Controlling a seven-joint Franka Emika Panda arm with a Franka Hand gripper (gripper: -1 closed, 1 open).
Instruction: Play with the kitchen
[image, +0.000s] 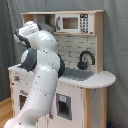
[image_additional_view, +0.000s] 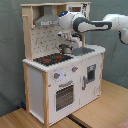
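Item one: the kitchen (image_additional_view: 60, 75), a tall white and light-wood toy unit; you see it standing on a wooden tabletop (image_additional_view: 102, 107) in the second exterior view. Fittings you can check: black stovetop (image_additional_view: 52, 59) with red rings at the second exterior view's left, grey hood (image_additional_view: 47, 21) above it, knobs (image_additional_view: 56, 76) and oven door (image_additional_view: 63, 95) on the front; in the first exterior view, microwave (image: 74, 23) on the top shelf, black faucet (image: 85, 59) and sink (image: 77, 74) set in the counter (image: 102, 80).

Item two: the arm (image: 42, 75), white, reaching across the kitchen. Your gripper (image_additional_view: 66, 48) hangs over the counter just beside the stovetop; whether it is parted or holding anything, you cannot tell.
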